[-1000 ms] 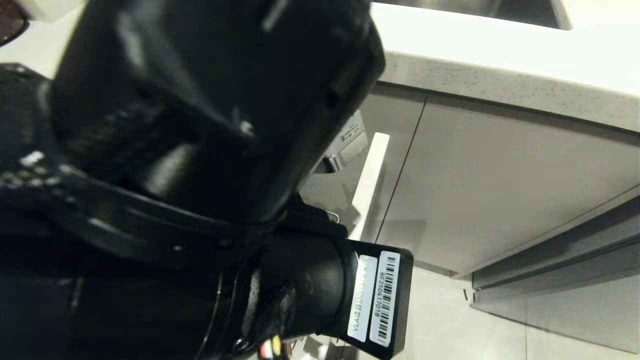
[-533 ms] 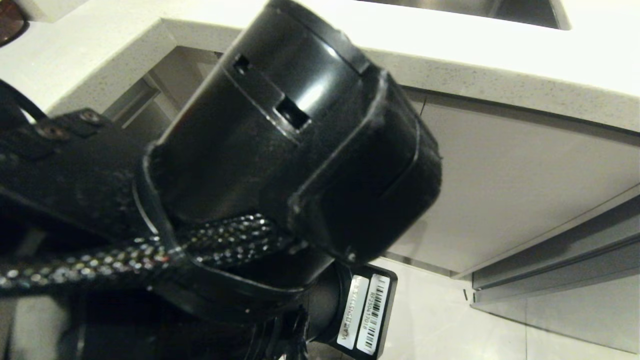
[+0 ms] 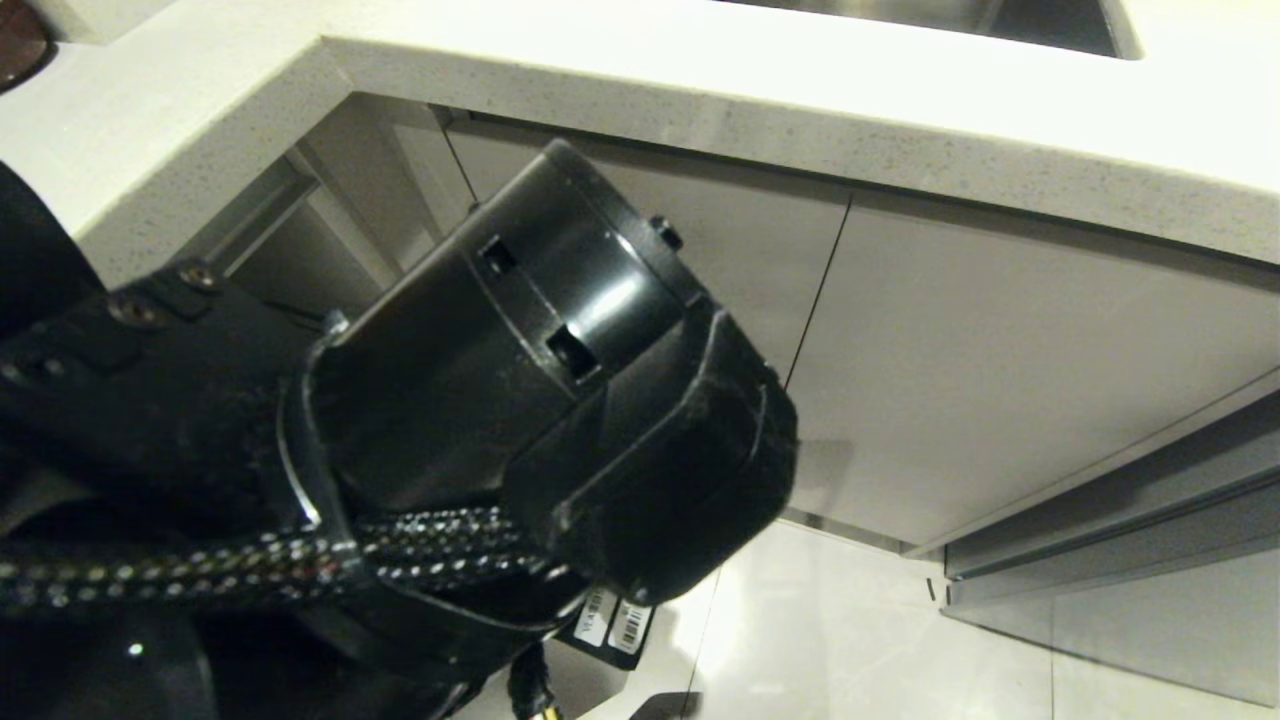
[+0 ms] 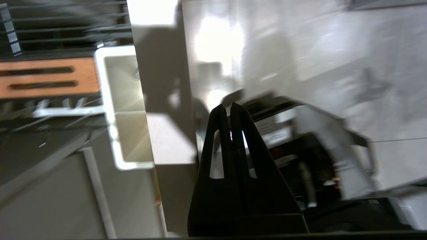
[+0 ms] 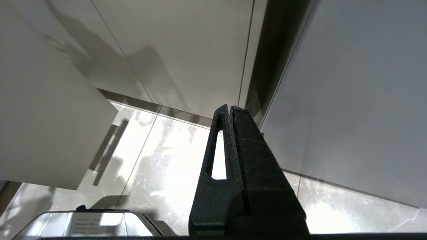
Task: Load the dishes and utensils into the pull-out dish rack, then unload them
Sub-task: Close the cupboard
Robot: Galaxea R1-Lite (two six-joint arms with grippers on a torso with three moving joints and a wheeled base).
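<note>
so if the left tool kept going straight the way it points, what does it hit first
Probably the glossy pale floor beyond the shut left tool; nothing stands between them. The pale grey drawer front lies just beside that line, so depth is uncertain.

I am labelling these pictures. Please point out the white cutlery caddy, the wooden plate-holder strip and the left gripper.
white cutlery caddy (image 4: 125, 110), left wrist view, inner wall.
wooden plate-holder strip (image 4: 50, 77), left wrist view, top face.
left gripper (image 4: 230, 108), left wrist view, fingertips.

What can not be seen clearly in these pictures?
- Head view: the left arm covers the lower left, hiding the pull-out dish rack and the left hand.
- Left wrist view: blurred; the rack's wooden strip is cut off at the picture's edge.
- Plate, bowl, fork, chopsticks: in no view.
- Sink: cut off by the head view's top edge.
</note>
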